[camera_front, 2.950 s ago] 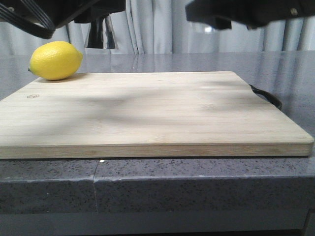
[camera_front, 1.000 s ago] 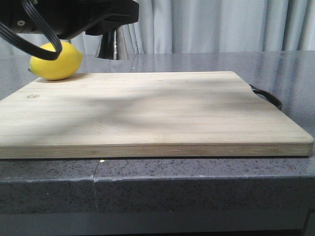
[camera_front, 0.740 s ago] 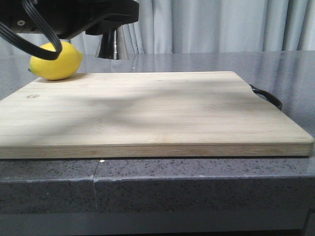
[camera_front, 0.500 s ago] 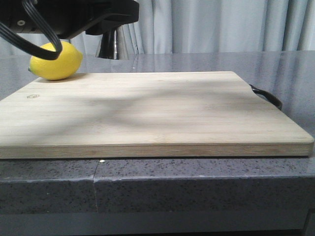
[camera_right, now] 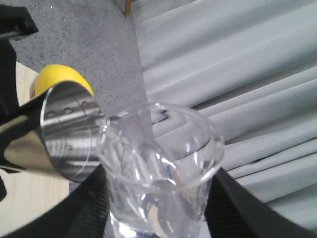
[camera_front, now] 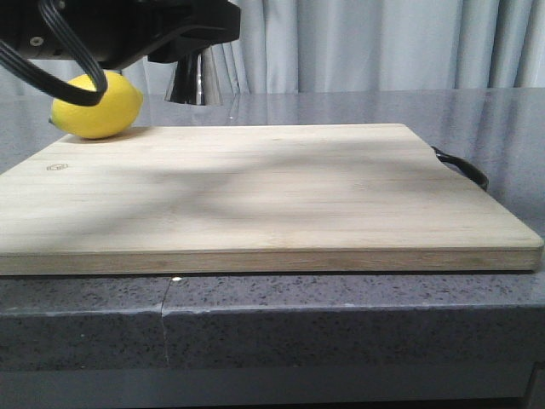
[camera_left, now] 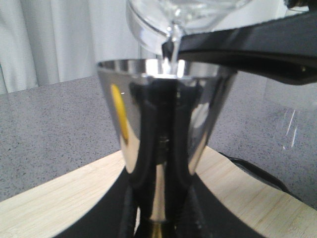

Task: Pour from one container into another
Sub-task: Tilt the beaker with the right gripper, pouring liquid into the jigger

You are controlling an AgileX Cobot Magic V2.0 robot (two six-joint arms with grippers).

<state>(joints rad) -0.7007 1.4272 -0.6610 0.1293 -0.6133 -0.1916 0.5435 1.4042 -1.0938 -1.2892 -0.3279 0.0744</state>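
The left claw [camera_left: 161,218] was clenched around the waist of the steel jigger [camera_left: 163,124], its black fingers [camera_left: 141,198] pressed against the narrow part and mirrored in the shiny upper cone. The jigger stood upright in that grasp, its wide mouth facing up. In the front view only the lower part of it [camera_front: 187,81] showed, hanging at about 11 o'clock over the far left corner of the cutting board [camera_front: 255,196], under the dark mass of the left arm [camera_front: 119,25].

The right claw [camera_right: 153,218] grasped the glass beaker [camera_right: 158,168], with dark fingers [camera_right: 84,203] on both sides of its clear wall. The beaker was tilted, its pouring lip resting at the jigger's rim [camera_right: 69,129]. In the left wrist view the beaker [camera_left: 178,20] sat just above the jigger's mouth, and a thin clear stream ran from the lip down into the cup.

A yellow lemon [camera_front: 95,104] lay at the board's far left corner, at roughly 10 o'clock, just beside the hanging jigger and partly crossed by a black cable [camera_front: 60,77]. The board rested on the grey speckled counter [camera_front: 341,324], its black handle [camera_front: 464,168] sticking out at 3 o'clock. Pale curtains [camera_front: 383,43] hung behind.
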